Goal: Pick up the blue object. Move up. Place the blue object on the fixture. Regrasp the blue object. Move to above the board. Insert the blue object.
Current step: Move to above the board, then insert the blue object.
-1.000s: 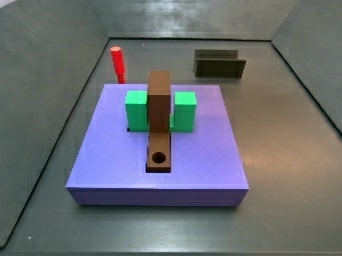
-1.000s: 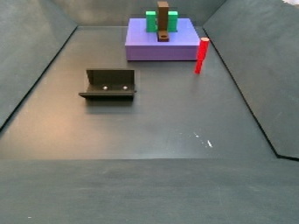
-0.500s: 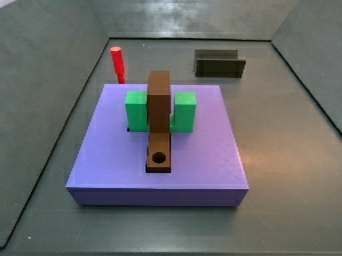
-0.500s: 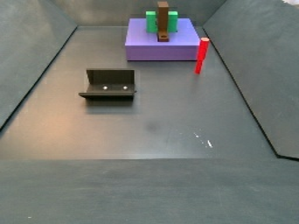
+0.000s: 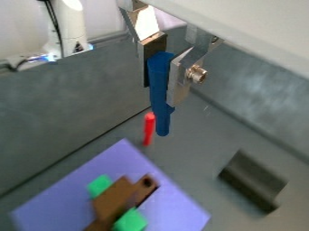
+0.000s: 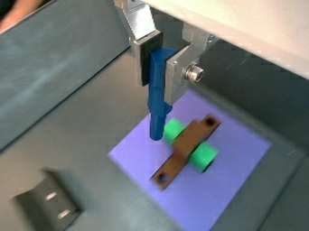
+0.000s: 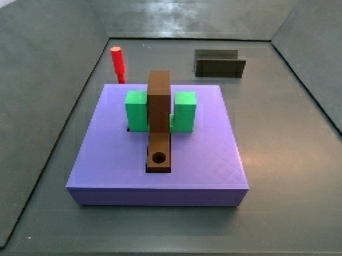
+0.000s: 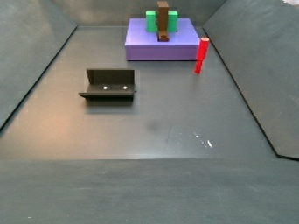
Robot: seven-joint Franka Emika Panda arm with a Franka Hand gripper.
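Gripper [image 5: 162,61] is clamped on the blue peg [image 5: 161,93], which hangs upright from its silver fingers [image 6: 182,65] high above the purple board [image 6: 237,170]. On that board lies a brown bar [image 6: 185,161] between green blocks [image 7: 136,111]; the red peg [image 8: 201,55] stands just beside it, the dark fixture [image 8: 108,85] well apart

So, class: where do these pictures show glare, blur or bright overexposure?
In a side view, a pale sheen on the floor; in a wrist view, a washed-out white background behind the claw holding the blue peg; wrist views look soft, side views sharper.
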